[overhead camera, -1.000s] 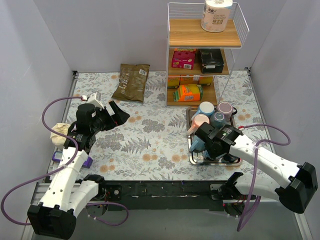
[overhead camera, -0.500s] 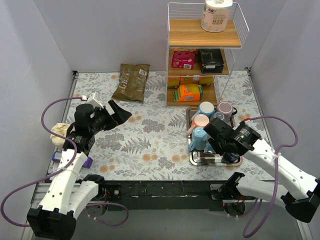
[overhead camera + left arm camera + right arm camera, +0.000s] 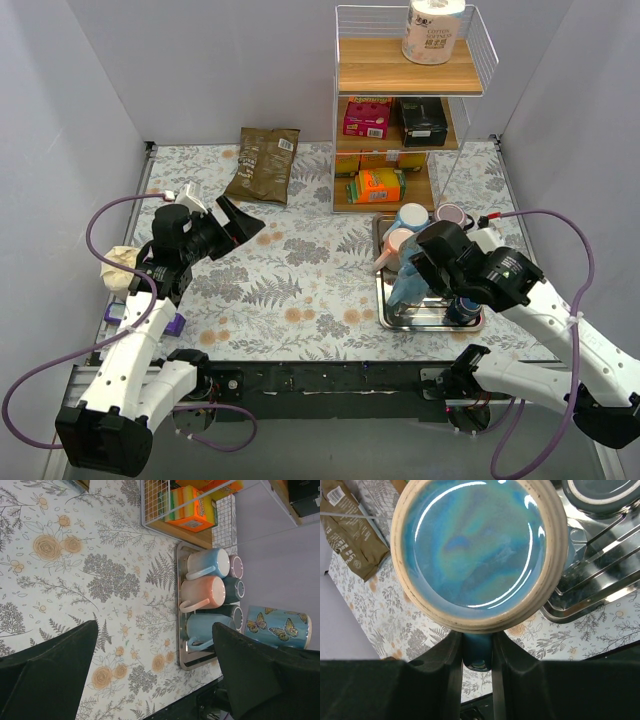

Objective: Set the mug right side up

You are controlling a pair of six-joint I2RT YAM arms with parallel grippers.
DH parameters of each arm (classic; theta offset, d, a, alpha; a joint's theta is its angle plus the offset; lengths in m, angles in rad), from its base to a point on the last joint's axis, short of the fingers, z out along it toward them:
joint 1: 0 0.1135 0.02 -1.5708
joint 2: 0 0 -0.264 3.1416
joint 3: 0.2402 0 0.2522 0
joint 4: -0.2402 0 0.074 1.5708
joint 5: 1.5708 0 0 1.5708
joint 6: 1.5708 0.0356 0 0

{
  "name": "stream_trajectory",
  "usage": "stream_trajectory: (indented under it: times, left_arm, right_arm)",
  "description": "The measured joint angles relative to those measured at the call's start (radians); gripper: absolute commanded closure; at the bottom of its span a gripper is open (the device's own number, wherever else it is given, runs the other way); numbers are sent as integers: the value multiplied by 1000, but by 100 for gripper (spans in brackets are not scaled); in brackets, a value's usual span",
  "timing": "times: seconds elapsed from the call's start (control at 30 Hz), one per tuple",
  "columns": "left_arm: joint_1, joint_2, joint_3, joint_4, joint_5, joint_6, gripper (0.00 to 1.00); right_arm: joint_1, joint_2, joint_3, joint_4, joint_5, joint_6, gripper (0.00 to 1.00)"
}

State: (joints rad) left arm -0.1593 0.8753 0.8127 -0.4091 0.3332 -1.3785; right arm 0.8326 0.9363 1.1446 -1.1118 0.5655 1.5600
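1. mug is lifted clear above the tray; its cream-ringed round end faces the right wrist camera
2. right gripper pinched narrow on the mug's handle, carrying it
3. left gripper spread wide, holding nothing; well apart, over the floral table
4. pink mug lies on the tray

table middle: open run, left to right
tray: crowded, mugs packed tight
behind tray: shelf rack blocks
far left: snack bag lies flat
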Motion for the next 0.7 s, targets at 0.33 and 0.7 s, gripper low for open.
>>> stream_trajectory:
  times: [0.33, 0.7]
  left_arm:
    - [0, 0, 0, 44, 53, -13, 2]
    - [0, -44, -67, 193, 222, -70, 2]
  right_arm:
    - [-1, -25, 0, 116, 5, -227, 99]
    - [-1, -23, -44, 520, -219, -531, 99]
